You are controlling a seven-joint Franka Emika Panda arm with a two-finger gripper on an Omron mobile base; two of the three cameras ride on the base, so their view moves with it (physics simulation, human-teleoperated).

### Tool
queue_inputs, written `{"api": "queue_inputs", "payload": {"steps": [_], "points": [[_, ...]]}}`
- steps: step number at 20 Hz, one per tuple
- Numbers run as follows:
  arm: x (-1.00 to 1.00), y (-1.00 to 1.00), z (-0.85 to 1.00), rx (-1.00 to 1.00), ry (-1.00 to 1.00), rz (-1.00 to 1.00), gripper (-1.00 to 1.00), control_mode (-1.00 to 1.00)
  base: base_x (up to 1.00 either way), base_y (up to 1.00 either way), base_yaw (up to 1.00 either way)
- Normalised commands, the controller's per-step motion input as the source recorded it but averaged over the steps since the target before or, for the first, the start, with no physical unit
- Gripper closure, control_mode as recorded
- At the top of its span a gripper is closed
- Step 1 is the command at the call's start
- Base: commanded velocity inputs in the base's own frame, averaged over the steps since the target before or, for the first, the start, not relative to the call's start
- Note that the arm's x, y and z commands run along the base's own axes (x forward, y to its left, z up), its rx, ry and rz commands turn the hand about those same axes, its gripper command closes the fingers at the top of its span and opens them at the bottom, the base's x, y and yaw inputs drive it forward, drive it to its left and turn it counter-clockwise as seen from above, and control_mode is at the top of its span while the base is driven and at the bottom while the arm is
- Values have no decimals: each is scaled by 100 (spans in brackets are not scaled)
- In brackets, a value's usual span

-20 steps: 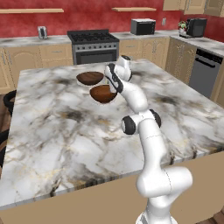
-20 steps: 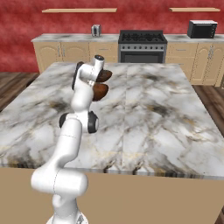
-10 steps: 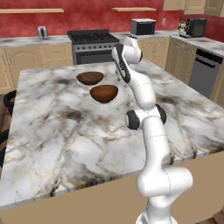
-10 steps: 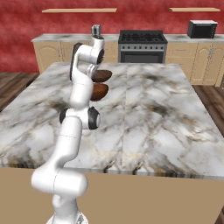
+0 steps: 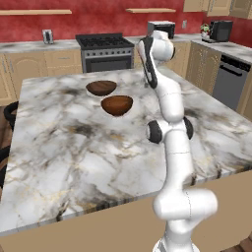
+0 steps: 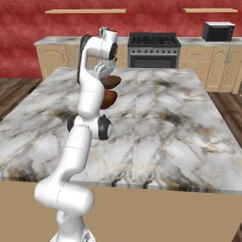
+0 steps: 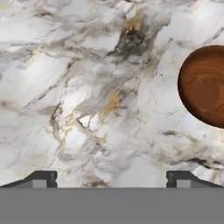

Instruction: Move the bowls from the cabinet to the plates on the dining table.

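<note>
In the left base view we see the marble bench (image 5: 74, 147) with two wooden bowls on it, toward its far edge. The dark brown bowl (image 5: 101, 88) sits nearer that far edge; the reddish brown bowl (image 5: 117, 105) sits just beside it, a little nearer to us. We cannot tell whether their rims touch. No plates are visible under them — both appear to rest on the bare marble. The white arm (image 5: 170, 118) rises from the near right and bends over the bench, its hand raised to the right of the bowls. Beyond the bench stand a black stove (image 5: 105, 49) and a low tan counter against a red wall.

In the right base view the arm stands at the left and hides part of both bowls. The reddish brown bowl (image 6: 109, 99) and the dark brown bowl (image 6: 111, 82) peek out at its right side, the dark one farther away. The claw (image 6: 101, 70) hangs above the bench, close to the bowls in this view.

In the hand view we look down on the marble. The claw (image 7: 112, 178) is spread wide — its two dark fingertips (image 7: 43, 178) stand far apart with nothing between them. The reddish brown bowl (image 7: 204, 85) lies at the right edge of this view, well clear of the tips.
</note>
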Motion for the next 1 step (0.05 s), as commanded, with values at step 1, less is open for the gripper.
{"api": "queue_inputs", "payload": {"steps": [1], "points": [[-100, -19, 0, 0, 0, -23, -100, -100, 0, 0, 0]]}}
